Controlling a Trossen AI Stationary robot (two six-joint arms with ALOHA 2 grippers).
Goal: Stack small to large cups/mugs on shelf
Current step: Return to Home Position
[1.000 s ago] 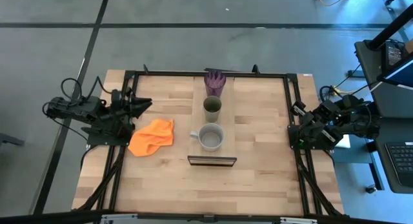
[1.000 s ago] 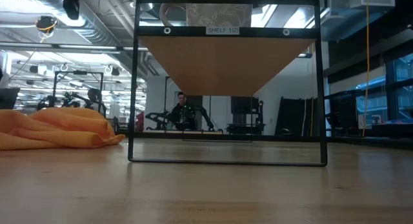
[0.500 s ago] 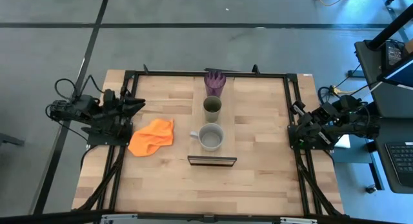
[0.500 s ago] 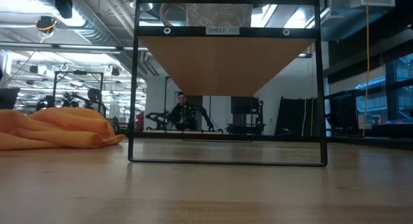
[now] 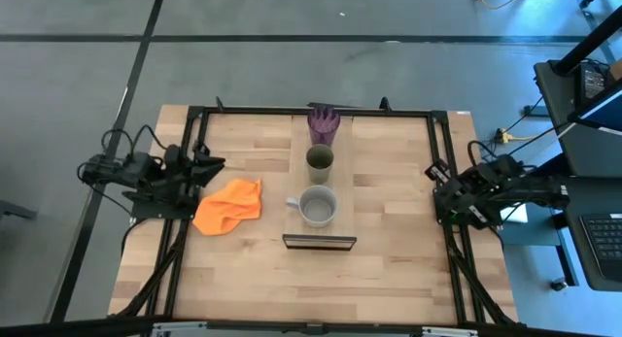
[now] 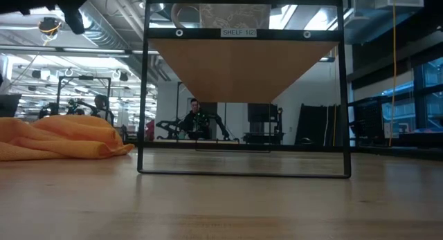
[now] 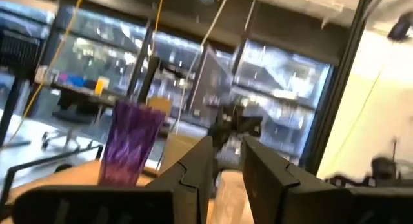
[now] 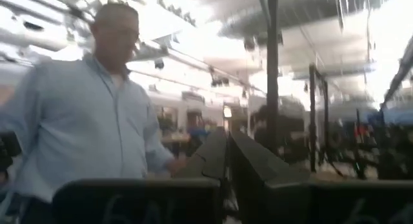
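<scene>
The purple tumbler [image 5: 324, 125], green cup [image 5: 320, 161] and grey mug [image 5: 318, 206] are standing in a row along the shelf [image 5: 341, 182], with the mug nearest its dark front edge. The left claw [image 5: 216, 163], fingers slightly apart, is hanging at the tabletop's [image 5: 389, 269] left edge. The right claw [image 5: 432, 172], fingers together, is hanging at its right edge.

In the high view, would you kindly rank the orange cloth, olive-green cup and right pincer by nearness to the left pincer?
1. Crumpled orange cloth, right beside the left pincer.
2. Olive-green handleless cup, in the middle.
3. Right pincer, at the opposite side.
</scene>
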